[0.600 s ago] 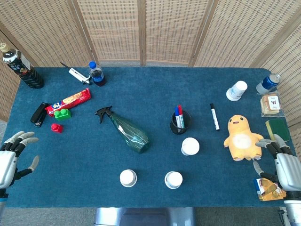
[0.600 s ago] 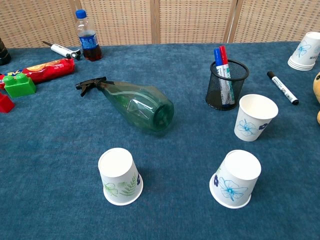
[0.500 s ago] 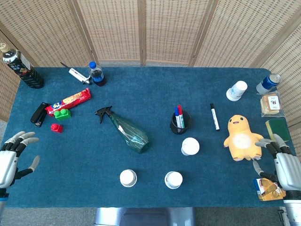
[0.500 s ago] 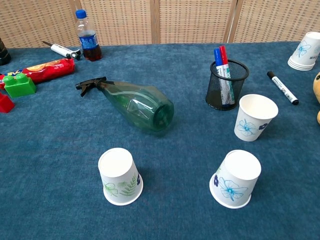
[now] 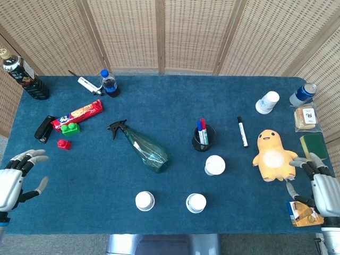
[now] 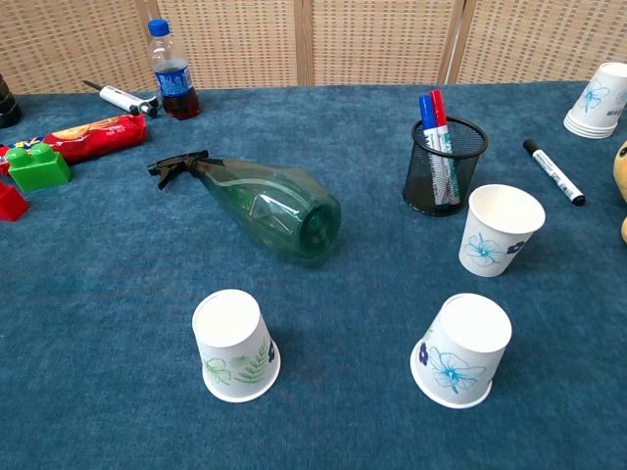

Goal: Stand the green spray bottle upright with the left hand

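The green spray bottle (image 5: 144,149) lies on its side mid-surface (image 5: 170,106), nozzle pointing far-left. The left hand (image 5: 15,178) and right hand (image 5: 319,183) hover at opposite edges, fingers spread, holding nothing.

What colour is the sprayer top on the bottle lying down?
Black, on the green spray bottle; its sprayer top shows best in the chest view.

My table (image 5: 175,114), blue cloth: green spray bottle (image 5: 144,148) lying on its side mid-left, mesh pen cup (image 5: 203,138) upright, marker (image 5: 242,132) beside it, three paper cups (image 6: 235,345) near me, one upright, two inverted, yellow plush (image 5: 273,155) at right, red snack pack (image 5: 77,115) at left.
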Action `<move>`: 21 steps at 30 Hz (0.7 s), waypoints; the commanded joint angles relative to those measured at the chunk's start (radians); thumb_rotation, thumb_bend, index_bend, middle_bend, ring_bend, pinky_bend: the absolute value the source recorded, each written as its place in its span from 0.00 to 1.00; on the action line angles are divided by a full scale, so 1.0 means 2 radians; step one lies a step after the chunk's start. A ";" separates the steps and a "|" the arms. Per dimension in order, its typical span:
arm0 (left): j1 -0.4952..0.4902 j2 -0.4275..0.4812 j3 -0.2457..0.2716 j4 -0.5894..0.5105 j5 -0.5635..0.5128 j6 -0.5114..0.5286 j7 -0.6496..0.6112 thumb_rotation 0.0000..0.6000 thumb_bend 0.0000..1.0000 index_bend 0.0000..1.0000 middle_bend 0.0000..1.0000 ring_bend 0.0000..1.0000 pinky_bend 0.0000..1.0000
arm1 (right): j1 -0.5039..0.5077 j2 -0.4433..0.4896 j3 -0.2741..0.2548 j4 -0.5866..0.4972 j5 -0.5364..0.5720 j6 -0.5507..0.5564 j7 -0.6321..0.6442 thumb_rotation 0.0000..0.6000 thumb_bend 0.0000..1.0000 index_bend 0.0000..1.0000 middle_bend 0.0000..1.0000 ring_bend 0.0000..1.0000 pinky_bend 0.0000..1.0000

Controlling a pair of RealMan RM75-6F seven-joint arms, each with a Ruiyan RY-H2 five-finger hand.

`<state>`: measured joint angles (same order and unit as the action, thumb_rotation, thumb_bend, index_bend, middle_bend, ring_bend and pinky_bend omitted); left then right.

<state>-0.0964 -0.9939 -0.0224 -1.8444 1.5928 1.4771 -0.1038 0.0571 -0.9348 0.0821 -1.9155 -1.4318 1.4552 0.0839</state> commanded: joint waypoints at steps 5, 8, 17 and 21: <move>-0.039 0.048 0.013 -0.022 0.020 -0.067 -0.043 1.00 0.45 0.29 0.28 0.22 0.21 | -0.001 -0.001 -0.001 -0.002 0.001 0.000 -0.005 1.00 0.39 0.30 0.27 0.08 0.17; -0.061 0.063 0.013 -0.027 0.027 -0.097 -0.068 1.00 0.45 0.30 0.28 0.22 0.21 | 0.001 -0.004 0.000 -0.002 0.003 -0.002 -0.007 1.00 0.39 0.30 0.27 0.08 0.17; -0.169 0.065 -0.008 -0.019 0.051 -0.209 -0.201 1.00 0.45 0.31 0.29 0.24 0.22 | 0.004 -0.007 0.004 -0.003 0.020 -0.009 -0.019 1.00 0.39 0.30 0.27 0.08 0.17; -0.218 0.048 -0.014 -0.007 0.063 -0.249 -0.270 1.00 0.45 0.31 0.30 0.25 0.21 | 0.003 -0.008 0.006 -0.002 0.027 -0.007 -0.021 1.00 0.39 0.30 0.27 0.09 0.17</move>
<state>-0.4616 -0.8748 -0.0356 -1.8774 1.6961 1.0419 -0.5578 0.0634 -0.9500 0.0938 -1.9192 -1.3787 1.4410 0.0414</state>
